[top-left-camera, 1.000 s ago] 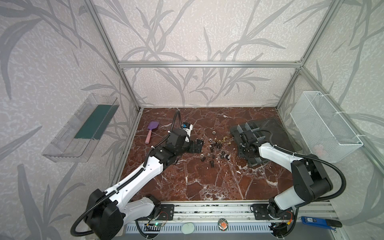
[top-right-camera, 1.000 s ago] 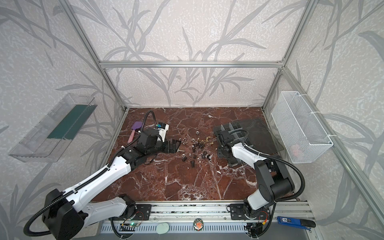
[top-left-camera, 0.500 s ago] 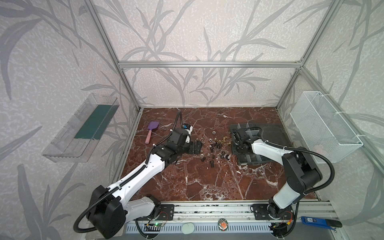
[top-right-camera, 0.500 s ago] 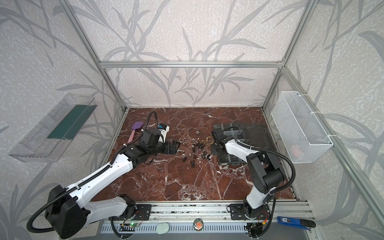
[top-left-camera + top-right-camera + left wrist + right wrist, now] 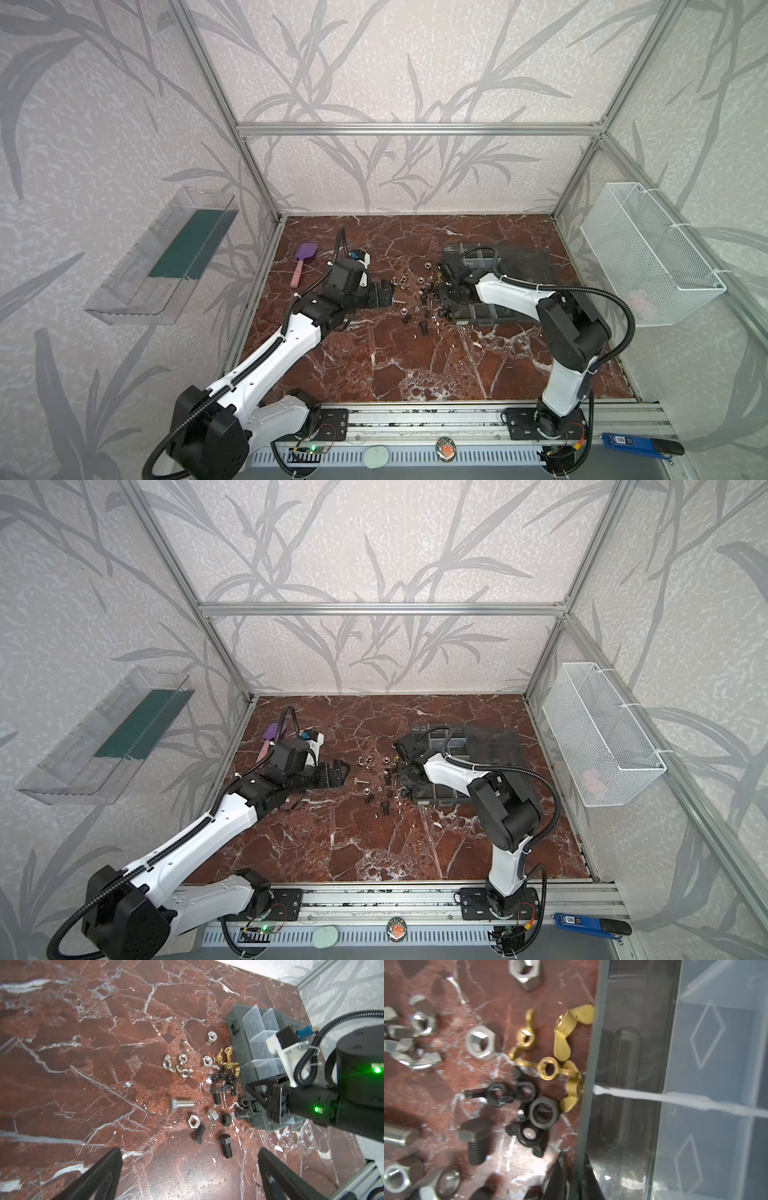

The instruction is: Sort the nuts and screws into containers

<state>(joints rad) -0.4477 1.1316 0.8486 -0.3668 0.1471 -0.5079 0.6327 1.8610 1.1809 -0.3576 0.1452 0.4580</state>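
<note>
Right gripper (image 5: pixel 574 1169): nearly closed, with its two black fingertips on either side of the near wall of the organizer box (image 5: pixel 591 1059). It pinches that wall, and there is no screw or nut between the tips.
Left gripper (image 5: pixel 189 1153): spread wide and empty, it hovers over the marble tabletop (image 5: pixel 83 1043), just left of the pile in both top views.
Organizer box: sits right of centre in both top views with its lid laid open. The pile touches its left wall.
Compartments (image 5: pixel 261 1047): the ones that show look empty. The right arm hides the rest.
Screws: one silver hex bolt (image 5: pixel 182 1104) lies on its side, a little apart on the left of the pile. Three black bolts (image 5: pixel 217 1095) are scattered nearer the box.
Nuts: the silver hex nuts (image 5: pixel 207 1061) lie singly and the silver wing nuts (image 5: pixel 176 1065) are clustered. The brass wing nuts (image 5: pixel 227 1059) rest against the box wall, and the black nuts (image 5: pixel 224 1076) are bunched just beside them.
Step in hand: the right arm seems to be bracing or repositioning the box. With every piece on the marble, sorting looks barely begun.
Next move: most likely the left gripper makes a pick. The silver hex bolt is the easiest target because it has clear space around it. The jaws need to narrow a good deal and close across the shank, low to the surface.
Risk: the brass and black pieces overlap, so a grab there may lift two or knock pieces against the wall.
</note>
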